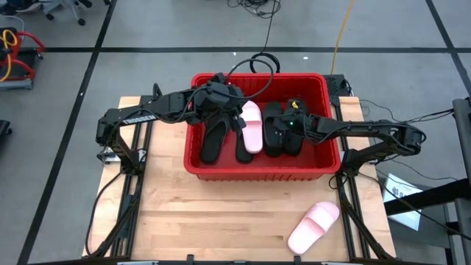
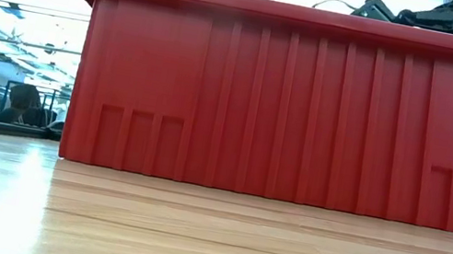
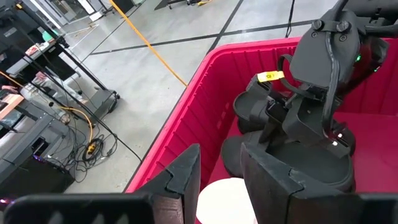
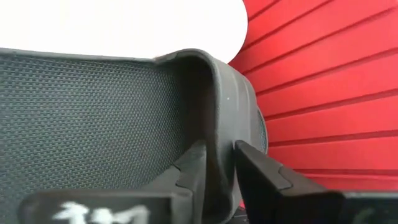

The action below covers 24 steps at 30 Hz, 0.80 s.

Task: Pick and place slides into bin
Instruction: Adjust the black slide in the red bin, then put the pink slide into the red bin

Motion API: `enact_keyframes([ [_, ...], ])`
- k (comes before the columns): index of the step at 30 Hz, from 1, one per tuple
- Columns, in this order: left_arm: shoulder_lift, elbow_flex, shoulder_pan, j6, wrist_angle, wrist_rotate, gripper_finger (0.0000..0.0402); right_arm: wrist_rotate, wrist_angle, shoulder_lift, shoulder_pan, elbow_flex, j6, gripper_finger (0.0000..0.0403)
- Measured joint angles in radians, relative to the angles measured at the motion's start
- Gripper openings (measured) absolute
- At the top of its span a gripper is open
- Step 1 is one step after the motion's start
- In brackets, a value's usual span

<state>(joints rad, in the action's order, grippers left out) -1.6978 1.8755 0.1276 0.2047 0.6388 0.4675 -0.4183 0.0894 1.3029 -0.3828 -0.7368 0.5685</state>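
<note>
The red bin [image 1: 257, 175] stands mid-table and fills the low view [image 2: 304, 113]. Inside it lie two black slides [image 1: 215, 138] at the left, one pale pink slide [image 1: 252, 126] in the middle and two more black slides [image 1: 274, 131] at the right. My right gripper [image 1: 287, 129] reaches into the bin from the right and is opening around the black slide [image 4: 93, 118] just right of the pink one. My left gripper [image 1: 237, 118] hangs open above the pink slide [image 3: 227, 199], touching nothing. Another pink slide [image 1: 313, 227] lies on the table at the near right. My right gripper [image 4: 217, 171] has the raised edge of the black slide's strap [image 4: 224, 124] between its two fingers, one finger under the strap and one outside it. The fingers slant down from the table's right side. The slide sits low in the bin, between the pink slide and the rightmost black slide.
A black cable [image 1: 257, 62] loops over the bin's far rim. A yellow tag [image 1: 296, 104] shows near the right arm's wrist. Bare wooden table [image 1: 221, 228] lies in front of the bin. A person [image 2: 23, 100] sits far off in the room.
</note>
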Motion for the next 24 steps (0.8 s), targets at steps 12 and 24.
enact_keyframes([
  [12, 0.000, 0.000, 0.000, 0.001, 0.000, 0.000, 0.0122, 0.003, 0.015, -0.098, 0.078, 0.002, -0.003, 0.0134],
  [24, 0.000, 0.000, 0.000, 0.010, 0.000, 0.001, 0.0122, -0.073, 0.079, -0.385, 0.208, 0.002, -0.093, 0.0128],
])
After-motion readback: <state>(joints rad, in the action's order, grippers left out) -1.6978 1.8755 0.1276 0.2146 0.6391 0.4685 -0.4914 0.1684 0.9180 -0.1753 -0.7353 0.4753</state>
